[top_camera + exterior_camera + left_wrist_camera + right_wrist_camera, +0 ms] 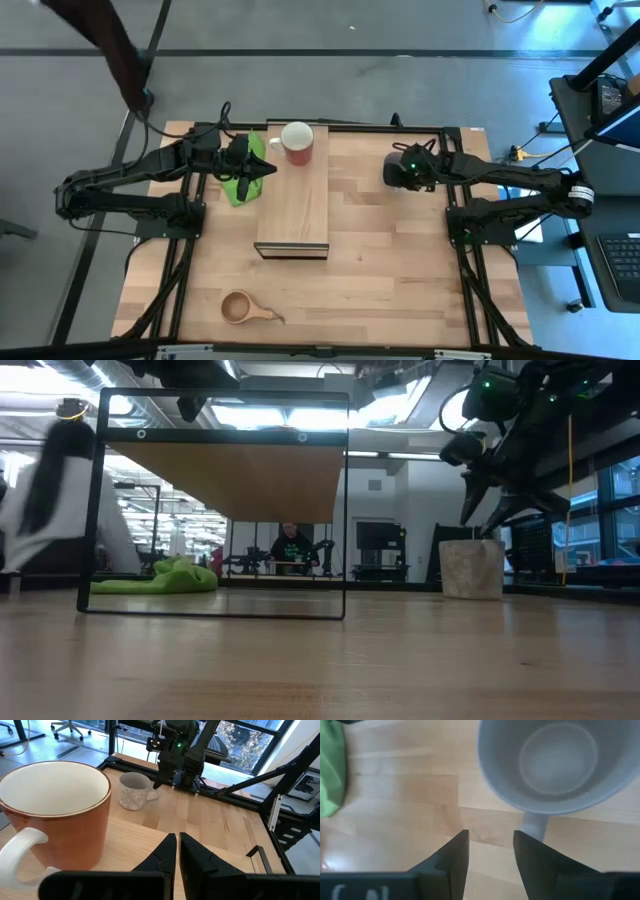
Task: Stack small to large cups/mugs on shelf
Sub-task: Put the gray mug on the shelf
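Observation:
The red mug (297,143), white inside, stands on its base at the far end of the shelf (293,205); it fills the left third of the left wrist view (55,815). My left gripper (264,168) is shut beside the shelf's left edge, next to that mug. The grey mug (470,568) stands upright on the table, right of the shelf. My right gripper (480,525) hangs open just above it, tilted down, with the mug's handle (535,825) near one finger. My right gripper hides the grey mug from above. The small brown wooden cup (240,307) lies near the table's front edge.
A green cloth (240,185) lies bunched under my left gripper, left of the shelf. In the low view the shelf (240,470) is a raised wooden top on a thin dark frame. A person stands in the room beyond the table's far edge.

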You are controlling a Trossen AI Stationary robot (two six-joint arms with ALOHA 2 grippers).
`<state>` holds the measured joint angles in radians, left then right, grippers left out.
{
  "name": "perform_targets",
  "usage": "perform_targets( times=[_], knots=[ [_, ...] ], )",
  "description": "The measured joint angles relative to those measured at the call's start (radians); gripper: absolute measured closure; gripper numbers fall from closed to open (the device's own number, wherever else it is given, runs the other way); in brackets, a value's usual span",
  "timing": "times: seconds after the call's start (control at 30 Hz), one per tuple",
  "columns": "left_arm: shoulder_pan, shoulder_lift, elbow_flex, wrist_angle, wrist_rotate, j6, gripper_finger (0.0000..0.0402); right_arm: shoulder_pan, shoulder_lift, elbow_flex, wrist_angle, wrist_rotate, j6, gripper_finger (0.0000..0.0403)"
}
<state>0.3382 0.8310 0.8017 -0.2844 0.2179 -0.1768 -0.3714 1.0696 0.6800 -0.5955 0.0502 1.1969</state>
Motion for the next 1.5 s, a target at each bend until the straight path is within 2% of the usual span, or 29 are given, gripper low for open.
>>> perform_targets(
  times=[0.13, 0.23, 0.4, 0.5, 0.6, 0.73, 0.83, 0.97, 1.3, 1.5],
  knots=[
    [0.0, 0.0, 0.0, 0.0, 0.0, 0.0, 0.0388, 0.023, 0.022, 0.0, 0.028, 0.0, 0.0, 0.0247],
    [0.0, 0.0, 0.0, 0.0, 0.0, 0.0, 0.0388, 0.051, 0.041, 0.0, 0.113, 0.015, -0.023, 0.0247],
    [0.0, 0.0, 0.0, -0.006, 0.0, -0.004, 0.0388, 0.096, 0.045, 0.105, 0.179, 0.177, -0.141, 0.0254],
    [0.0, 0.0, 0.0, -0.018, 0.0, -0.004, 0.0388, 0.096, 0.045, 0.224, 0.067, 0.274, -0.269, 0.0265],
    [0.0, 0.0, 0.0, -0.018, 0.0, -0.004, 0.0388, 0.068, 0.048, 0.341, -0.18, 0.353, -0.311, 0.028],
    [0.0, 0.0, 0.0, -0.018, 0.0, 0.0, 0.0388, 0.011, 0.049, 0.407, -0.449, 0.3, -0.276, 0.0305],
    [0.0, 0.0, 0.0, -0.018, 0.0, 0.0, 0.0388, 0.003, 0.048, 0.403, -0.528, 0.203, -0.233, 0.0337],
    [0.0, 0.0, 0.0, -0.018, 0.0, 0.002, 0.0388, 0.029, 0.048, 0.349, -0.526, 0.111, -0.171, 0.0393],
    [0.0, 0.0, 0.0, -0.019, 0.0, 0.003, 0.0388, 0.088, 0.048, 0.137, -0.363, 0.051, -0.023, 0.0399],
    [0.0, 0.0, 0.0, -0.022, 0.0, 0.002, 0.0388, 0.087, 0.048, 0.057, -0.257, 0.093, -0.001, 0.0401]
  ],
)
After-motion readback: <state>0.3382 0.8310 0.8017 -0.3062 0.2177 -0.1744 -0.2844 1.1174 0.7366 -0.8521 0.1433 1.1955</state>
